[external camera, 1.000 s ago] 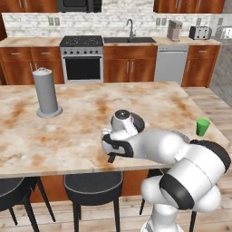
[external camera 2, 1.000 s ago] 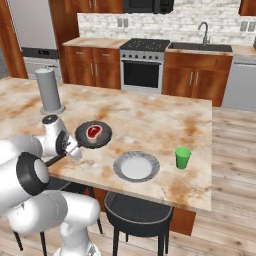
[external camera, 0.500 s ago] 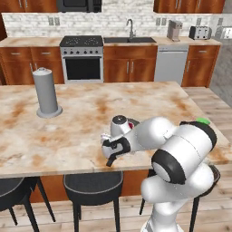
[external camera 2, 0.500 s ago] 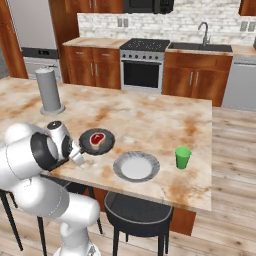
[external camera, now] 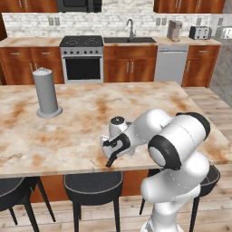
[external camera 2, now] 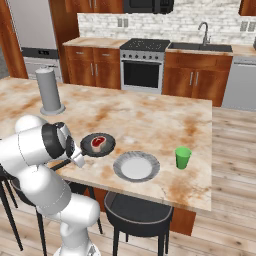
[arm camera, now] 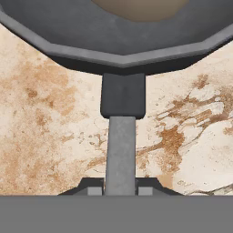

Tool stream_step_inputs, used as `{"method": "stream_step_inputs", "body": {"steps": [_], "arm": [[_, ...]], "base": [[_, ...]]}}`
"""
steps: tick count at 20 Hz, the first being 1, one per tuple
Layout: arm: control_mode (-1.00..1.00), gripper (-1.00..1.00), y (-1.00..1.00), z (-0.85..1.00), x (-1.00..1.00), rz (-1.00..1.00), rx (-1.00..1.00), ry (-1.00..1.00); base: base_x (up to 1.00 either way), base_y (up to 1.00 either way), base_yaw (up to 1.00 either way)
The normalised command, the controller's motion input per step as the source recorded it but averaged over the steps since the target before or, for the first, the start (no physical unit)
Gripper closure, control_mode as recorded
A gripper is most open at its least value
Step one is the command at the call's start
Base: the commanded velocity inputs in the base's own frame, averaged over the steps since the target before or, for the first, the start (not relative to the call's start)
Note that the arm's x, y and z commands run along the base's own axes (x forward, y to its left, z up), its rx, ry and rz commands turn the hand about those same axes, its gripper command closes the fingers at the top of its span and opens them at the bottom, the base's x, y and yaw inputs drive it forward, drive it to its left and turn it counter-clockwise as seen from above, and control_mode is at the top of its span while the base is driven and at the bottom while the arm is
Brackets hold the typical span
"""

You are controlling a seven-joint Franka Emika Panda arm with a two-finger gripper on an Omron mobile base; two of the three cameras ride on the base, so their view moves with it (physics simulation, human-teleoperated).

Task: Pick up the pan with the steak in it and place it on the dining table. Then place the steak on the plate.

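The black pan point(external camera 2: 105, 148) lies on or just above the dining table point(external camera 2: 150, 120), left of the grey plate point(external camera 2: 136, 166); I cannot tell whether it touches the top. The red steak point(external camera 2: 97, 143) lies inside the pan. My gripper point(external camera 2: 75, 158) is shut on the pan's long handle, near the table's front edge. In the hand view the handle point(arm camera: 120, 150) runs up between my fingertips point(arm camera: 91, 186) to the pan's rim point(arm camera: 123, 43). From the left base view my gripper point(external camera: 113, 149) holds the handle, whose end point(external camera: 110, 161) sticks out toward the table edge; the arm hides the pan.
A tall grey cylinder point(external camera 2: 50, 91) stands at the table's far left. A green cup point(external camera 2: 183, 157) stands right of the plate. Dark stools point(external camera 2: 137, 212) stand under the table's near edge. The stove and sink counter line the back wall.
The pan has come a little nearer the table's front edge and lower, with the gripper still on its handle. The arm has folded in over the table. The plate and cup stayed put.
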Motion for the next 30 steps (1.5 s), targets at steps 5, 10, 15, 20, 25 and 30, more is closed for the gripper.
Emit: {"method": "stream_step_inputs", "body": {"steps": [5, 10, 15, 20, 25, 30], "arm": [[-1.0, 1.0, 0.0, -0.27, 0.06, 0.0, -0.03, 0.02], [-1.0, 1.0, 0.0, -0.12, 0.02, 0.0, -0.02, 0.0], [-1.0, -1.0, 0.0, 0.0, 0.0, 0.0, 0.0, 0.0], [-1.0, -1.0, 0.0, 0.16, 0.0, -0.04, 0.0, 0.0], [-1.0, -1.0, 0.0, 0.13, 0.0, -0.05, 0.0, 0.0], [-1.0, -1.0, -0.01, 0.31, -0.02, -0.07, 0.0, 0.0]], "base": [[0.0, 0.0, 0.0], [0.0, 0.0, 0.0], [0.0, 0.0, 0.0], [0.0, 0.0, 0.0], [0.0, 0.0, 0.0], [0.0, 0.0, 0.0]]}}
